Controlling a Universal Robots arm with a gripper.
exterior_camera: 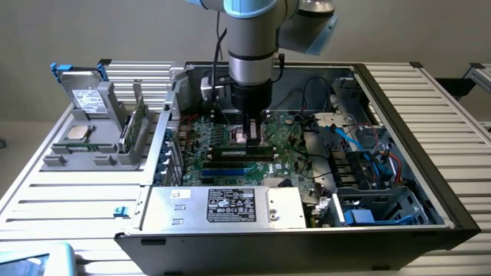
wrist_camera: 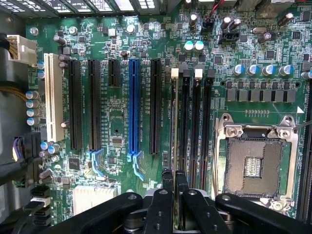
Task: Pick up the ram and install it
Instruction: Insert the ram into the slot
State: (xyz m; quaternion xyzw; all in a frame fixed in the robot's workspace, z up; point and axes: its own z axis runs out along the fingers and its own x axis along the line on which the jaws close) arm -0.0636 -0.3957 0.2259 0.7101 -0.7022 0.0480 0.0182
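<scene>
The ram shows edge-on as a thin line running along the memory slot with the white latch, next to the other black memory slots. My gripper is shut on its near end, both black fingers pressed against its sides. In the exterior view the gripper points straight down into the open computer case, and the ram lies as a dark strip across the motherboard right under it. I cannot tell how deep the ram sits in the slot.
The empty processor socket lies beside the memory slots, and a blue expansion slot on the other side. A power supply fills the case front. Cables crowd the exterior view's right. A grey holder with parts stands at the left.
</scene>
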